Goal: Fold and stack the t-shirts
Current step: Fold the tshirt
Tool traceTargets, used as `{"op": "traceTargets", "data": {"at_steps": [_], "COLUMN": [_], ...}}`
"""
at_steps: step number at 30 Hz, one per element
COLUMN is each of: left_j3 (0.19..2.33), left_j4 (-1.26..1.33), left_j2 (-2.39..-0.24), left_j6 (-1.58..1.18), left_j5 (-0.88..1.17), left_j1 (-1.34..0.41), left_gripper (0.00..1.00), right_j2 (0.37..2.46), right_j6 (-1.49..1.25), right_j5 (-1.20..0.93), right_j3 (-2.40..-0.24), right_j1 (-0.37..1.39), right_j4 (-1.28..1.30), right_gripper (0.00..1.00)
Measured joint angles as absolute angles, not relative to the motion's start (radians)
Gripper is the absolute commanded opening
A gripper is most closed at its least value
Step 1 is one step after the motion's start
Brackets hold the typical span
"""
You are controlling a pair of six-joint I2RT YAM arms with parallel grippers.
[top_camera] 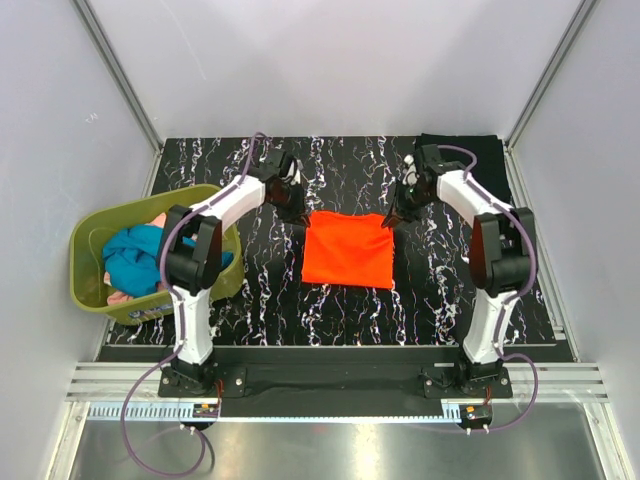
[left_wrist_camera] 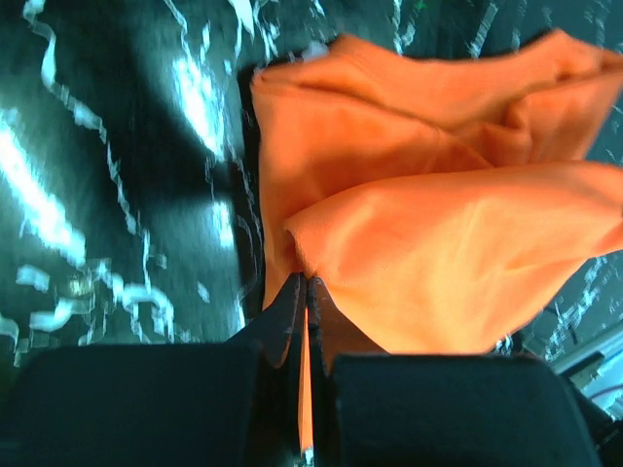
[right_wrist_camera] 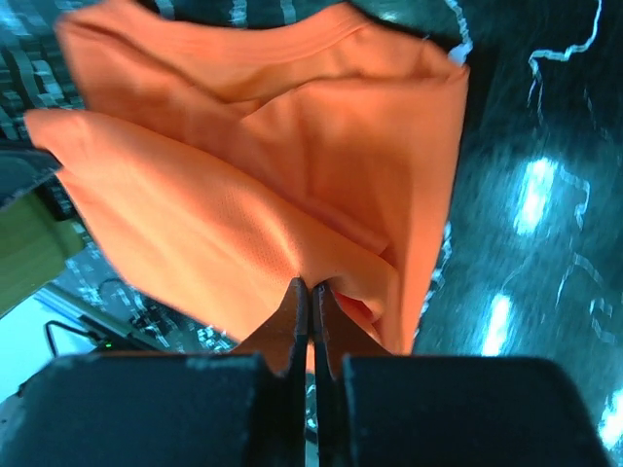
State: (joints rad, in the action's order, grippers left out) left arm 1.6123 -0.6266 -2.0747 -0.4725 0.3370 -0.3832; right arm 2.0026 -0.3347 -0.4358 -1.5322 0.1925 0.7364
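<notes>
The black, white-veined table takes up the middle of my overhead view, and the left arm and right arm both reach toward its far half. An olive-green basket sits at the table's left edge. The orange t-shirt lies near the centre of the table as a folded, roughly square panel, between the two arms and well apart from the basket. Inside the basket I see a crumpled teal t-shirt, with a strip of pink cloth beside it at the far rim. The left gripper is at the orange shirt's far left corner. In its wrist view the jaws are pressed together with a thin edge of orange cloth pinched between them, and the fabric stands in loose folds ahead of the tips. The right gripper mirrors this at the far right corner, its jaws closed tight on a fold of the same shirt.
</notes>
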Motion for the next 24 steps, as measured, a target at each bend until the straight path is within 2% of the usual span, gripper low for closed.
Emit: {"op": "traceTargets", "data": {"at_steps": [8,12,15,24], "left_j3": [1.569,1.650,1.769,2.169], "left_j4": [-0.628,-0.635,-0.644,-0.594], "left_j2": [-1.849,-1.853,-1.946,-2.417], "left_j6": [-0.480,-0.485,-0.486,-0.457], "left_j5": [0.329,0.329,0.328,0.362], "left_j1": [-0.392,-0.395,-0.393,-0.385], "left_gripper": [0.02,0.05,0.08,0.08], "right_j2": [1.817,1.833,1.893,2.201], "right_j6": [-0.361,-0.358,-0.348,-0.317], "right_j5": [-0.436,-0.431,-0.428,-0.369], "right_j3": [-1.522,-1.559,-1.608,-1.779], "right_j1": [0.192,0.192,0.189,0.139], "right_j4": [0.772,0.788,0.792,0.709], "right_gripper": [0.00,0.00,0.00,0.00]}}
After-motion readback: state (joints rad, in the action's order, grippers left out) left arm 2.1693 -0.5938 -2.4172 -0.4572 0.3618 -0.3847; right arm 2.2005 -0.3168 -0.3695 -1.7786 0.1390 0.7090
